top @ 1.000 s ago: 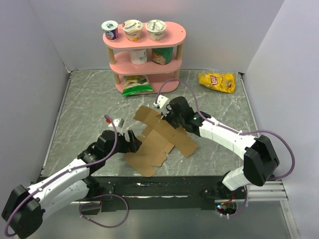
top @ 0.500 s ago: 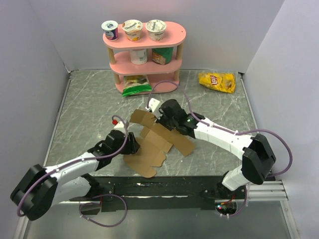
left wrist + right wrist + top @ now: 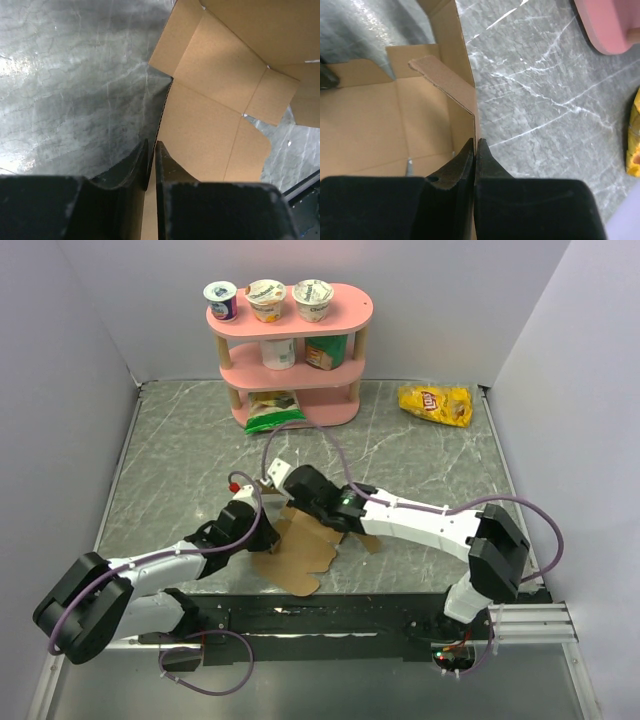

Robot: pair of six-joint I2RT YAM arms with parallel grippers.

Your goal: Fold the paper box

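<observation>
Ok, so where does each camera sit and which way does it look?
Top camera: up high behind the arms, looking down at the table, pink shelf and paper box; both whole arms show.
Left wrist camera: on the left wrist, looking along the left gripper pinching the box's edge; only its fingers show.
Right wrist camera: on the right wrist, looking along the right gripper pinching another edge; only fingers show, chip bag far right.
Shared: all three see the paper box and table.

The table (image 3: 180, 460) holds one paper box (image 3: 300, 560), one pink shelf (image 3: 290, 328) bearing three cups (image 3: 266, 298), two other containers (image 3: 279, 352) and one green bag (image 3: 272, 408), plus one yellow chip bag (image 3: 435, 405).
</observation>
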